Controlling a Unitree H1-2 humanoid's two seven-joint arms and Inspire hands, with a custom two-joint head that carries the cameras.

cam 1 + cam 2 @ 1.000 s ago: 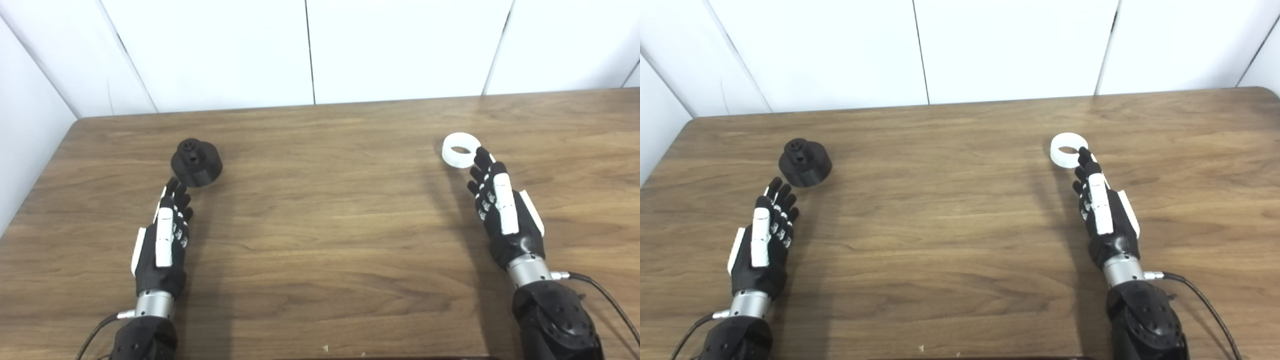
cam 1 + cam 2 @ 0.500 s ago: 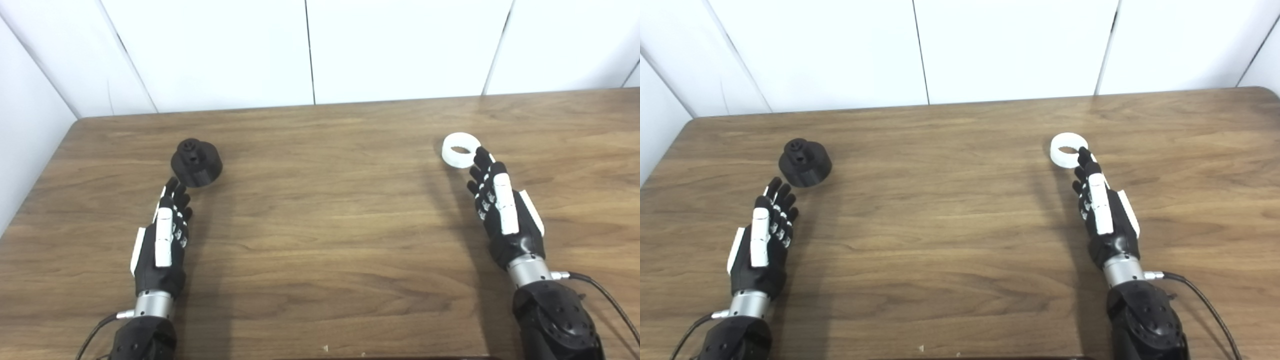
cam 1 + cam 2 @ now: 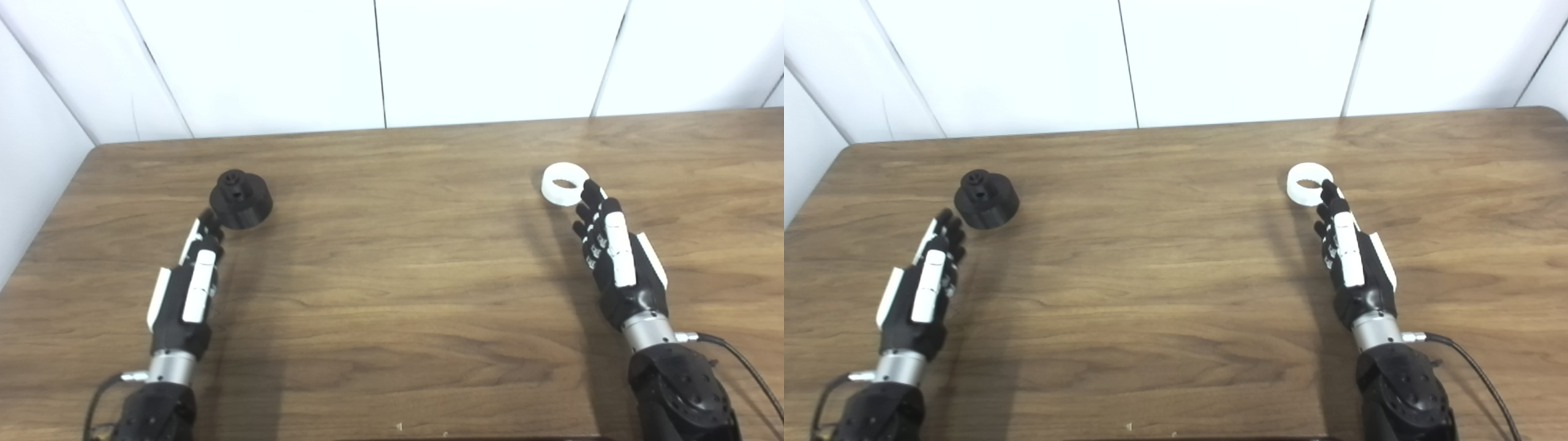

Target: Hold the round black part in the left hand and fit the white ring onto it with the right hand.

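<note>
The round black part [image 3: 240, 198] stands on the wooden table [image 3: 392, 263] at the left, its small hub upward. My left hand [image 3: 187, 282] is open and empty, fingers stretched toward the part, its fingertips [image 3: 208, 220] just short of the part's near left side. The white ring [image 3: 561, 183] lies flat on the table at the right. My right hand [image 3: 615, 260] is open and empty, its fingertips [image 3: 589, 191] at the ring's near right edge. Both also show in the right eye view: the part [image 3: 986, 199] and the ring [image 3: 1306, 183].
White wall panels [image 3: 380, 61] stand behind the table's far edge and along its left side. A cable [image 3: 744, 367] trails from my right wrist. Bare wood lies between my two hands.
My left hand has turned a little in place, and its fingertips now reach the black part's near left side. The right hand, the ring and the black part have not moved.
</note>
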